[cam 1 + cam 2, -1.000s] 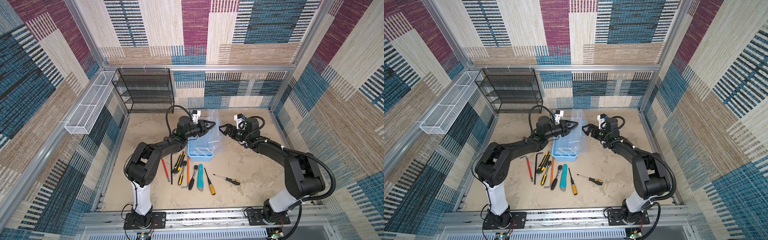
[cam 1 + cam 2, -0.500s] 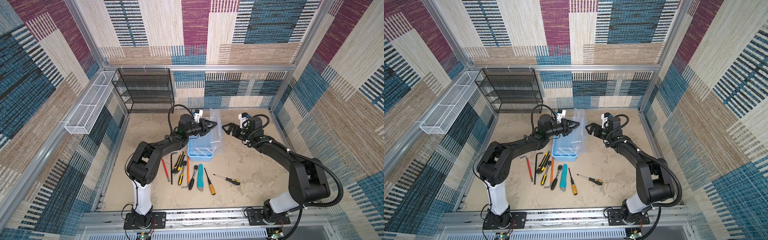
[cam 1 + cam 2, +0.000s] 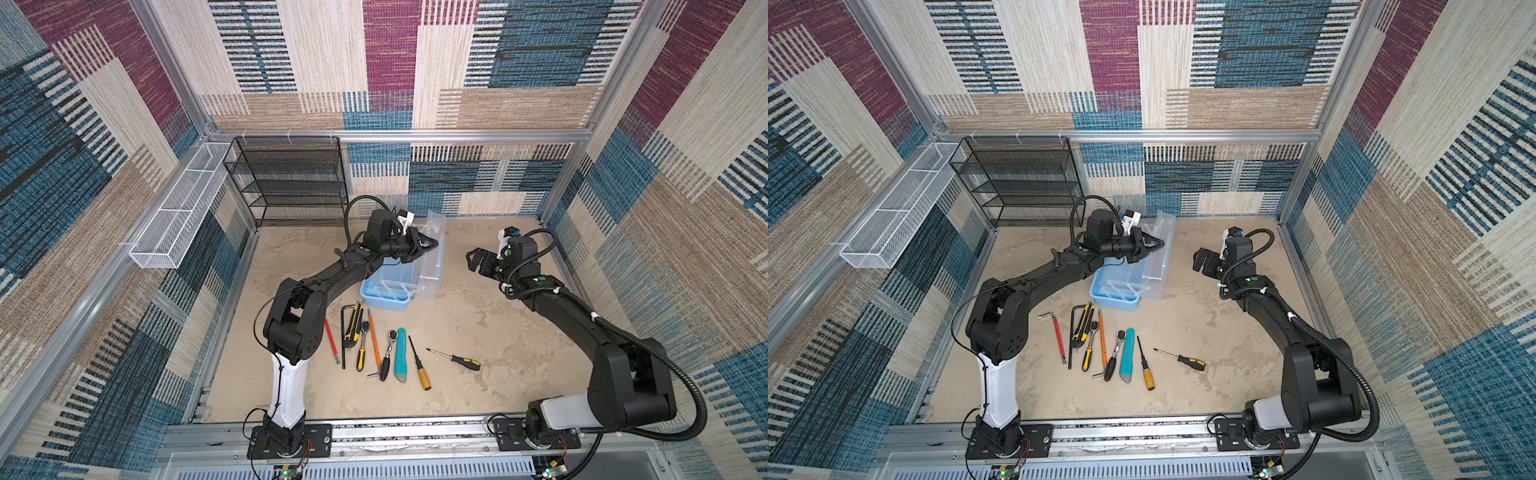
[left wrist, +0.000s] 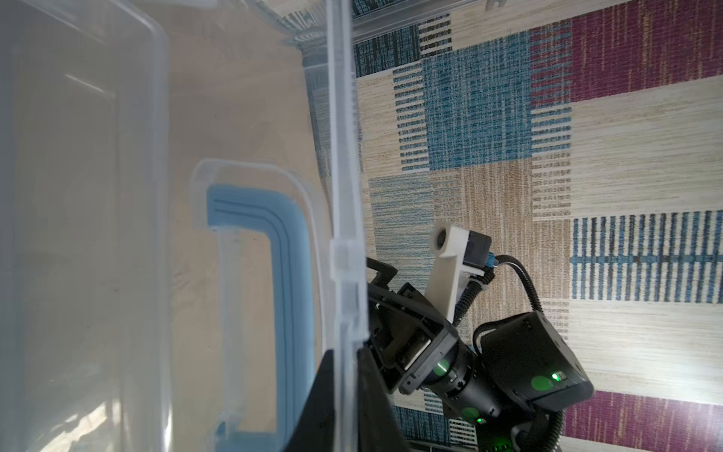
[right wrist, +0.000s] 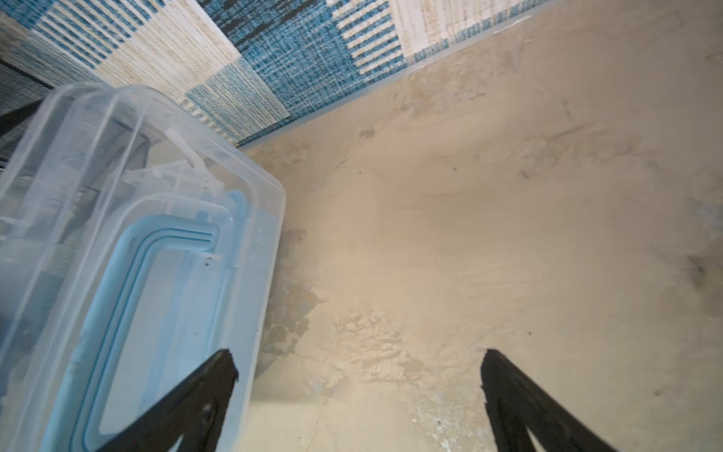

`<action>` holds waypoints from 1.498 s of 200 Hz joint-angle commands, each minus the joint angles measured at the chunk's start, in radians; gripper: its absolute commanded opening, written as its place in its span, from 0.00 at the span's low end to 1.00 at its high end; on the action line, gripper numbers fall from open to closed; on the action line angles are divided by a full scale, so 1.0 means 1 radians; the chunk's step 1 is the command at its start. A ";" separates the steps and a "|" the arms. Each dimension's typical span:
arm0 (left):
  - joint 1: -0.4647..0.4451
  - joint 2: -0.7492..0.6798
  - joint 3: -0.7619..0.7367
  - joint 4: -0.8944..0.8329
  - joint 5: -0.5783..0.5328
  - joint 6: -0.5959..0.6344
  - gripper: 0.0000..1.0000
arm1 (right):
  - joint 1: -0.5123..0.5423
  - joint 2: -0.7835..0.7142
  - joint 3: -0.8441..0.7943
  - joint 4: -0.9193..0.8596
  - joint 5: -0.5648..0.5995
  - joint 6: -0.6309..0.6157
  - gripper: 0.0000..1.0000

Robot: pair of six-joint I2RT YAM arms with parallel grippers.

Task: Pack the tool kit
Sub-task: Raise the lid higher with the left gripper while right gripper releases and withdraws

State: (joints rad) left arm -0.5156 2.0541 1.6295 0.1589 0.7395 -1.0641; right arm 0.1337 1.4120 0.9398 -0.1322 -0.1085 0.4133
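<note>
The light-blue toolbox [image 3: 384, 296] [image 3: 1115, 299] stands mid-table with its clear lid [image 3: 433, 266] [image 3: 1156, 274] raised on edge along its right side. My left gripper [image 3: 433, 245] [image 3: 1159, 244] is shut on the lid's free rim [image 4: 339, 156]; in the left wrist view both fingers pinch it at the gripper [image 4: 346, 354], with the blue handle [image 4: 293, 274] seen through the plastic. My right gripper [image 3: 473, 259] [image 3: 1200, 262] [image 5: 358, 358] hangs open to the right of the lid [image 5: 156, 164], holding nothing. Several loose tools [image 3: 376, 345] [image 3: 1100, 345] lie in a row in front of the box.
A black mesh rack [image 3: 291, 183] [image 3: 1021, 178] stands at the back left, and a white mesh basket [image 3: 178, 208] [image 3: 897, 212] hangs on the left wall. A black-and-yellow screwdriver [image 3: 455, 358] lies apart from the row, nearer the right arm.
My left gripper has closed onto the lid's rim. The right gripper has drawn back to the right, away from the box, still open.
</note>
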 commanded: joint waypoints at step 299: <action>-0.047 0.222 0.503 -0.630 -0.023 0.335 0.06 | -0.058 -0.081 -0.111 -0.003 0.055 -0.071 1.00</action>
State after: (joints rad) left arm -0.5648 2.2684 2.0869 -0.3576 0.7269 -0.8356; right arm 0.0765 1.3354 0.8303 -0.1555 -0.0601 0.3508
